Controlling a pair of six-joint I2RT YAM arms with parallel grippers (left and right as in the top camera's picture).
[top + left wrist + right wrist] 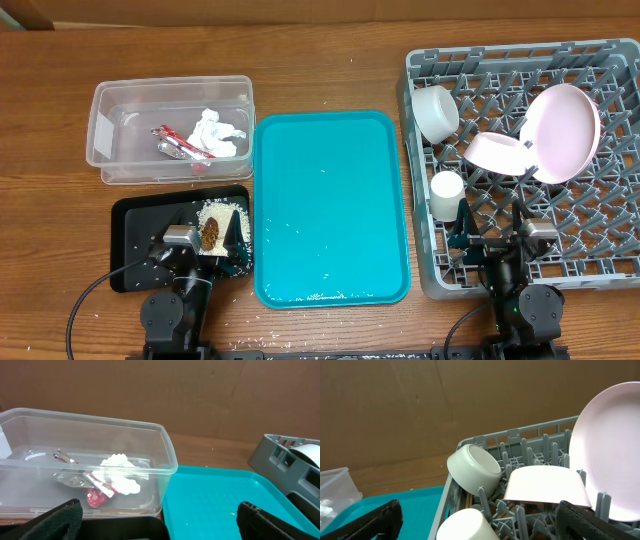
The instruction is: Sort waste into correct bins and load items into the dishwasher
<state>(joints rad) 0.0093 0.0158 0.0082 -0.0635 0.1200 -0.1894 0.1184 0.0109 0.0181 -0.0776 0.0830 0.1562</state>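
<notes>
The clear tub (105,110) holds the white tissue (218,130) and the red-and-silver wrapper (180,143); both also show in the left wrist view, tissue (120,472), wrapper (95,496). The black tray (135,240) holds brown scraps with white crumbs (211,228). The grey rack (600,255) holds the plate (565,130), pink bowl (497,152), white bowl (436,112) and cup (446,192). My left gripper (225,245) is open and empty over the black tray. My right gripper (490,240) is open and empty over the rack's front.
A teal serving tray (330,205) lies between the bins and the rack, with a few white crumbs on it. Crumbs lie on the wooden table near its front edge. A brown cardboard wall stands behind the table.
</notes>
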